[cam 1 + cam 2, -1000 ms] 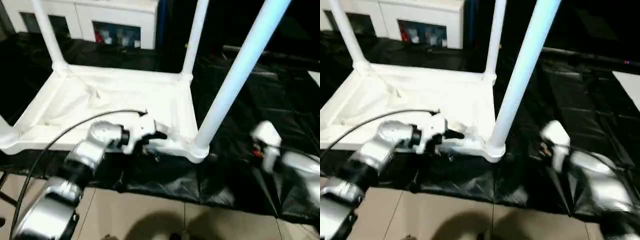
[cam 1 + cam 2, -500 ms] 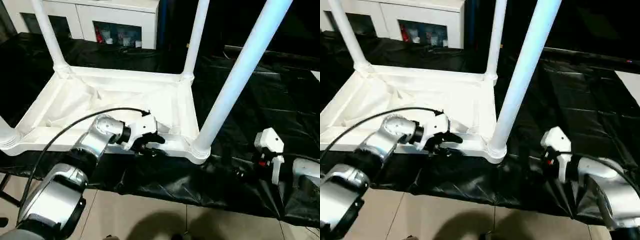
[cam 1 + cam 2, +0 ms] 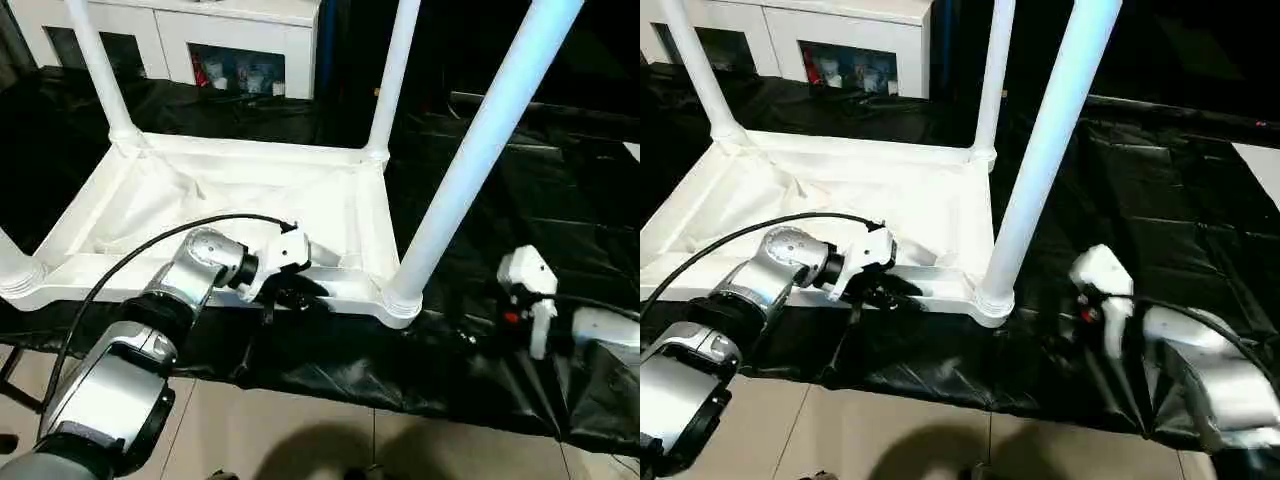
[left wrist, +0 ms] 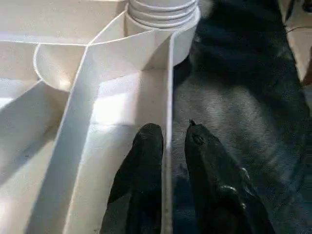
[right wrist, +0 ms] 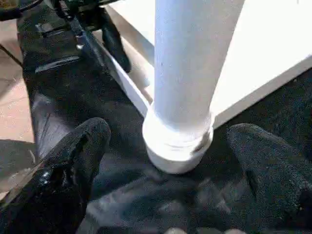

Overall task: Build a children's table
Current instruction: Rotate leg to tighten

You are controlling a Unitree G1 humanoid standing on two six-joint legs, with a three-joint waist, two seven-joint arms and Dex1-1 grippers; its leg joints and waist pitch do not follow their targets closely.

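**White table upside down, left pincer closing on its rim**

White plastic, the children's table lies top-down on a black sheet, legs up. Compared with half a second ago, the right gripper has edged closer to the table's near corner leg; the table itself has not moved. That gripper's fingers stand wide apart, flanking the leg's base without touching. The left gripper is nearly closed, straddling the table's near rim beside that corner socket.

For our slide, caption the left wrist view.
Left end effector closing on the upturned children's table rim near a fitted leg.
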